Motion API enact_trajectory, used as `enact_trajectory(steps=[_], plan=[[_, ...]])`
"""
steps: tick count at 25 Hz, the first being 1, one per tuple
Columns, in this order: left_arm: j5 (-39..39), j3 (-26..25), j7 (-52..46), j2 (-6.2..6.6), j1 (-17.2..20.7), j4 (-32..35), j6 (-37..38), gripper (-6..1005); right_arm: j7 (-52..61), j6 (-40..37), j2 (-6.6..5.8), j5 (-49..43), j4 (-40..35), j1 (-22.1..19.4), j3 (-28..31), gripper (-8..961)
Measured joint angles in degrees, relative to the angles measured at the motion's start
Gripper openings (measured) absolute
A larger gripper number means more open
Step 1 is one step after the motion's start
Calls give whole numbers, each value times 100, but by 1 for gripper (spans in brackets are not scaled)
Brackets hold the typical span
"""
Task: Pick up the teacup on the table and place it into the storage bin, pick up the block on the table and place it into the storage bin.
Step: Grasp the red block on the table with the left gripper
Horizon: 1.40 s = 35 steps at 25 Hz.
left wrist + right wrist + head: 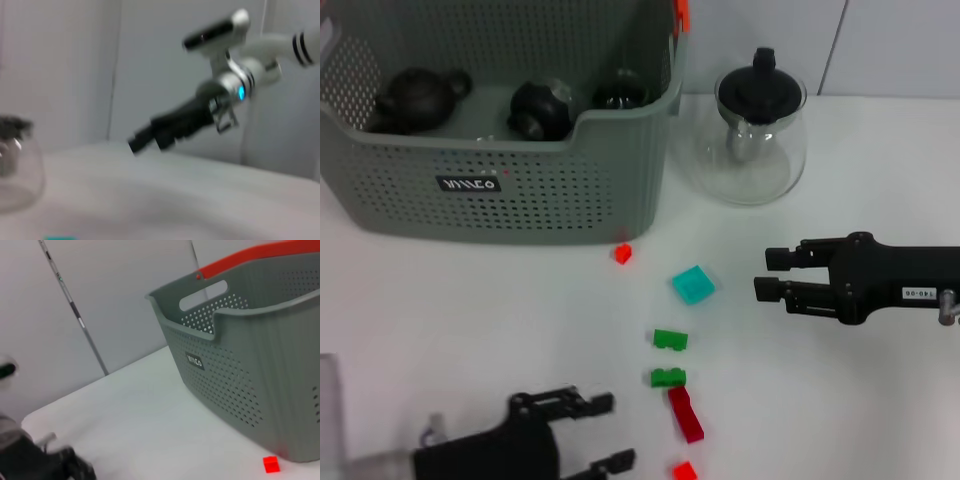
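White tabletop fills the head view. The storage bin (520,190) sits at ten o'clock holding three dark rounded pieces, probably teaware. A glass teapot (752,140) stands at one o'clock. Blocks trail down the centre: a tiny red cube (622,254), a teal block (693,285), two green bricks (670,340), a dark red brick (686,414). The right gripper (772,273) hovers at three o'clock, jaws spread, empty, pointing toward the teal block. The left gripper (610,432) is moving at seven o'clock, jaws spread.

Left wrist view shows the right arm over the table.

Right wrist view shows the bin's wall (240,380) and the red cube (271,464).

Closely spaced blocks could get nudged; no teacup is visible on the table.
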Motion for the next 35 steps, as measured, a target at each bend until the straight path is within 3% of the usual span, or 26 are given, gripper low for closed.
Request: enact_trajectory(steps=[5,8,18,35], plan=[[179,240,620,-8,-358,-782,-787,544,3,-3,1,2,7,-17,0,520],[180,306,1011,-12,-559,-1230,-1023,543,4,-7,0,3,12,-19,0,520],[139,112,1844,-27,-699,-1798,-1632,539,7,1,-14,3,40,-30,0,522],[141,10,1986,-32,-769,-1975,-1898,460,-1,17,-34,2,57,-56,0,520]])
